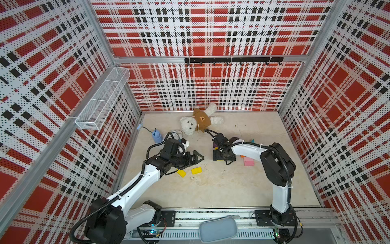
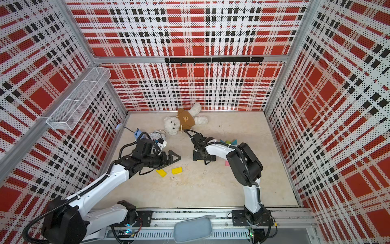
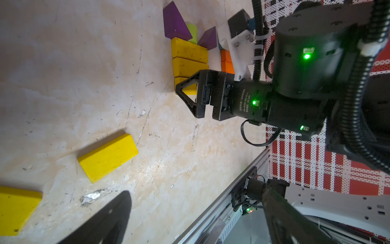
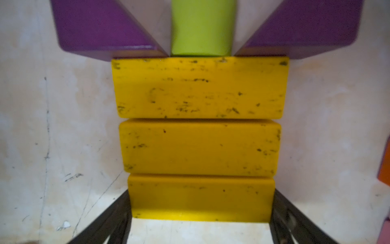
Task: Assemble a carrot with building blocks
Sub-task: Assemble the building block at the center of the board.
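Observation:
In the right wrist view, two purple triangles [image 4: 101, 27] [image 4: 306, 25] flank a lime-green cylinder [image 4: 202, 27]. Below them lie three yellow blocks in a row, touching. My right gripper [image 4: 201, 211] [image 1: 223, 157] points down and is shut on the ends of the last yellow block [image 4: 200, 196], which rests on the table. Two loose yellow blocks [image 1: 196, 170] [image 1: 181, 173] lie just in front of my left gripper [image 1: 198, 158] [image 3: 196, 196]. It is turned on its side, open and holding nothing. Pink blocks [image 1: 249, 162] and a teal triangle [image 1: 252, 140] show beside the right arm.
A white teddy bear [image 1: 198, 121] lies at the back wall. A white alarm clock [image 1: 174, 134] and a blue bottle [image 1: 157, 136] sit behind the left arm. Orange blocks [image 3: 226, 63] lie next to the yellow row. A grey pouch [image 1: 218, 229] rests on the front rail.

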`<move>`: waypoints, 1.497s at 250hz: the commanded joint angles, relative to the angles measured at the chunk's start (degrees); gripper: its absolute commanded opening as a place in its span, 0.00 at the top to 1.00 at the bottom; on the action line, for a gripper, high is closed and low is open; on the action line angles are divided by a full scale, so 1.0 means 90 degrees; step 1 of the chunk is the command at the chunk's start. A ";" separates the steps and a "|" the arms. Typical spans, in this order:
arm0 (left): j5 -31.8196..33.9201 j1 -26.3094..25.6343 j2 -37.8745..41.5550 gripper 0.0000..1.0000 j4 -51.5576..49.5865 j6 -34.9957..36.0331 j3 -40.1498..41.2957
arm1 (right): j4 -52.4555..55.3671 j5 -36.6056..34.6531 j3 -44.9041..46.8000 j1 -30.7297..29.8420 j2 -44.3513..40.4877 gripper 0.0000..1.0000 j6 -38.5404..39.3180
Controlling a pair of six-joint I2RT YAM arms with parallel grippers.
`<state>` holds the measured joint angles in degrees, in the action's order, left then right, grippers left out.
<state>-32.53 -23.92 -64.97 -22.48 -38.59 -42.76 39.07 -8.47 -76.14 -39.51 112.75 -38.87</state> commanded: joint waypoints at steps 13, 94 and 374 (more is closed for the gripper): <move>-0.0018 0.0012 0.0129 0.00 0.0114 -0.0014 0.0067 | -0.0132 -0.0179 -0.0028 -0.0014 0.0154 0.08 -0.0118; -0.0028 -0.0005 0.0112 0.01 0.0115 -0.0009 0.0054 | -0.0122 -0.0172 -0.0113 -0.0024 0.0179 0.08 -0.0075; -0.0026 -0.0054 0.0080 0.01 0.0121 -0.0009 0.0045 | 0.0203 -0.0198 0.0296 -0.0161 -0.0968 0.00 0.0574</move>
<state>-32.62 -23.99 -64.84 -22.31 -38.59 -42.68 40.16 -9.50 -75.57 -40.58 107.92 -36.14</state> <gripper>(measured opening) 0.993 0.996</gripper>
